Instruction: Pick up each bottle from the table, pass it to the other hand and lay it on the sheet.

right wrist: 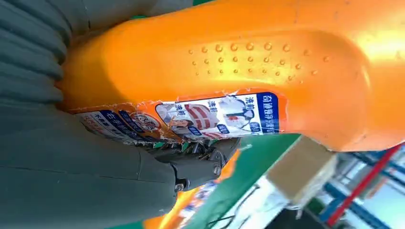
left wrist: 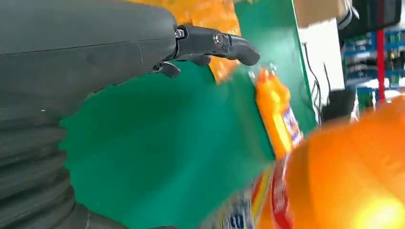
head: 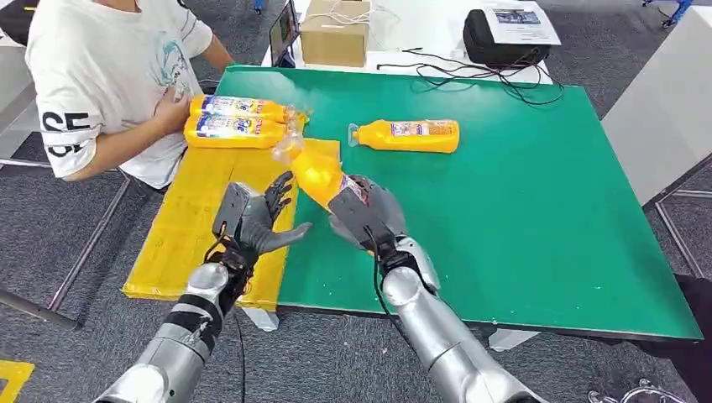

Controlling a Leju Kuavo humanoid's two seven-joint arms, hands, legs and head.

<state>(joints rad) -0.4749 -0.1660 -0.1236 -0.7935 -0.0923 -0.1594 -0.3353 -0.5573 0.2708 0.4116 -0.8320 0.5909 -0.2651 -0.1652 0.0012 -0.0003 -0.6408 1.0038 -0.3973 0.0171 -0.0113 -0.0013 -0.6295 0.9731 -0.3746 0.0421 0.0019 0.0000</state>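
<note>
The orange detergent bottle (head: 323, 175), gripped base-end by my right hand (head: 367, 214), points its cap past my open left hand (head: 252, 220), toward the table's far-left corner.

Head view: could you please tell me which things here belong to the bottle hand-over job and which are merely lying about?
Belonging to the job:
- orange bottle held by the right hand
- open left hand beside it
- bottle lying on the green table
- two bottles on the sheet
- yellow sheet

Lying about:
- cardboard box
- black bag
- cables
- person touching the laid bottles
</note>
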